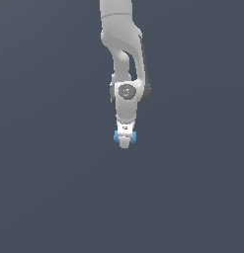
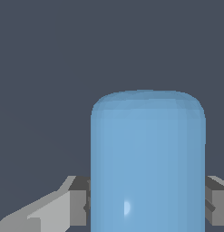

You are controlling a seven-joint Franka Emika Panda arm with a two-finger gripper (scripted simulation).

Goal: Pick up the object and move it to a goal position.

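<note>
While the arm (image 1: 122,44) hangs straight down from the top of the exterior view, the gripper (image 1: 124,140) sits at its lower end with the block (image 1: 116,137) held crosswise in it. Taking the gripper as reference: a light-blue rounded end pokes out just beside it on the exterior view's left, white finger body covers the middle, and a second blue end shows just beside it on the exterior view's right. Block is about as wide as the gripper, only the tips visible there.

Wrist view: grey finger (image 2: 63,204) touching one flank of the block (image 2: 147,163), then the block itself, then the other finger's pad (image 2: 216,201) touching the opposite flank. Jaws clamped on the block, one per side.

Block look: plain light blue, unmarked, smooth flat face, rounded corners at the far end, small white highlight low on the face. Backdrop is uniform dark grey-blue in both views; can't tell whether the block touches any surface
</note>
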